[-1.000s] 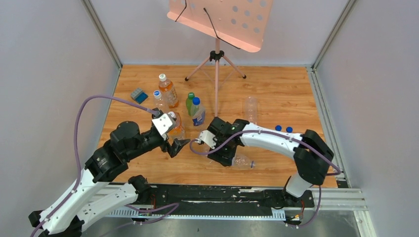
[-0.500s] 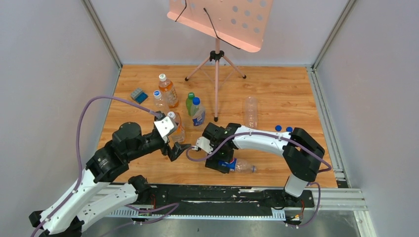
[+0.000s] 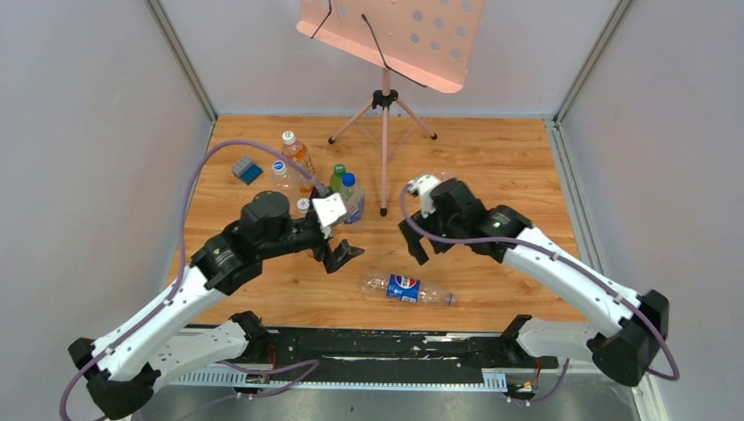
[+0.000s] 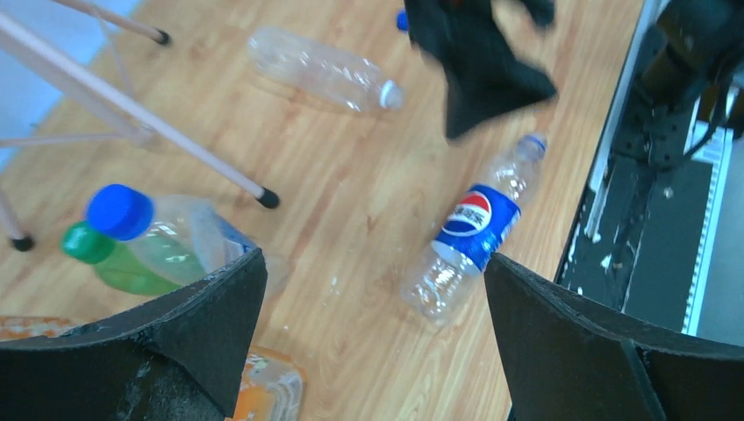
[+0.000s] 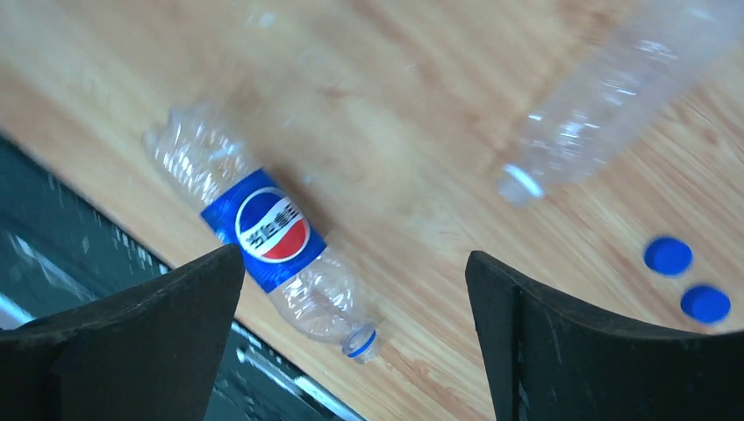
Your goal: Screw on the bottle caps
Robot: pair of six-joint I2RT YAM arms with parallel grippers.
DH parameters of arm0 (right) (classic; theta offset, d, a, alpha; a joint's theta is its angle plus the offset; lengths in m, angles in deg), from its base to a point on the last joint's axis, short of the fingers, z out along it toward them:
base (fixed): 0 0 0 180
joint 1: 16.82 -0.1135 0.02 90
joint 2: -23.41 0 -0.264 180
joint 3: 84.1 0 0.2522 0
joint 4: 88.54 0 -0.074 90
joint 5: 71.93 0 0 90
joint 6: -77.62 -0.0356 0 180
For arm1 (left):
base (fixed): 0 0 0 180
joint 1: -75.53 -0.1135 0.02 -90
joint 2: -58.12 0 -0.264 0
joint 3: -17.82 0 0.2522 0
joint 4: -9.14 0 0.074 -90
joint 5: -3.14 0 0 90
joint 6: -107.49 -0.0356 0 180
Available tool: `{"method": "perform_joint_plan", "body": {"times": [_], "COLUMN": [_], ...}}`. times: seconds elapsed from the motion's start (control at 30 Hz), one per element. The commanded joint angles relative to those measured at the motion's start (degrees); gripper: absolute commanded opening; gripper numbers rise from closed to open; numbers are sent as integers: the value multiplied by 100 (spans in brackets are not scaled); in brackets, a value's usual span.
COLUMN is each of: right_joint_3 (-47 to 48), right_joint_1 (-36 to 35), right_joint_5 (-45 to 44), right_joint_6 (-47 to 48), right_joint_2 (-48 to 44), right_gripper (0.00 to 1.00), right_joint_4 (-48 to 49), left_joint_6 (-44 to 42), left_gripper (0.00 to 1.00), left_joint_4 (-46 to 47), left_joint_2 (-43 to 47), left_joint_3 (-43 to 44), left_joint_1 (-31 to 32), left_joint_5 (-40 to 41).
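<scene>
L gripper [image 3: 344, 257] and R gripper [image 3: 418, 243]: jaws spread, nothing held. Pepsi bottle [image 3: 408, 288] lying uncapped, lower centre. Blue caps [image 5: 668, 255] loose, lower right.

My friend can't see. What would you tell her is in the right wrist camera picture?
A Pepsi bottle with no cap lies on its side on the wooden table, seen between the fingers of the open right gripper. A clear bottle lies further off, with two loose blue caps near it.
</scene>
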Motion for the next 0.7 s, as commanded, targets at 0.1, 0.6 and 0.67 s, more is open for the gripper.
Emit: {"method": "perform_joint_plan", "body": {"times": [0.1,0.6,0.67], "right_joint_3": [-507,-1319,-1404], "right_joint_1": [1335,1811,1810], "right_joint_5": [-540,-1930,-1959], "right_joint_6": [-2225,-3477,-3474], "right_joint_2": [-1065,-3057,-3280], "right_gripper": [100,100,100], "right_joint_4": [481,609,607], "left_joint_6": [-854,-2065,-2123], "left_gripper": [100,100,100], "left_joint_4": [1,652,700], "left_joint_2": [-1119,-3803,-4145], "left_joint_3": [36,550,658], "left_joint_1": [469,1646,1716], "left_joint_5": [-293,-626,-692]}}
